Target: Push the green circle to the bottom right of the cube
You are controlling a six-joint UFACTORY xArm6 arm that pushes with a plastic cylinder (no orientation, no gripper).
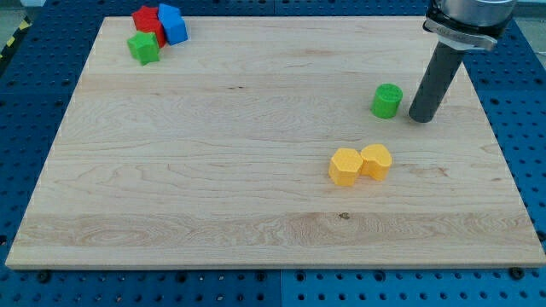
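Tip: my tip point(421, 118) rests on the table at the view's right, upper half; the dark rod rises from it toward the view's top right.
Fingers: the arm carries only the rod, so spread or pressed together cannot be told.
Green circle: green circle point(386, 101) stands just to the view's left of my tip, near it, a narrow gap showing between them.
Yellow pair: two yellow blocks point(360, 164) sit below the green circle, toward the view's bottom, touching side by side; exact shapes unclear.
Far cluster: at the view's top left, well apart from my tip, a red block point(147, 20), a blue block point(172, 23) and a green star point(144, 48) huddle together, the green star lowest.
Table: pale wooden table point(213, 170), lying on a blue perforated base point(525, 102).
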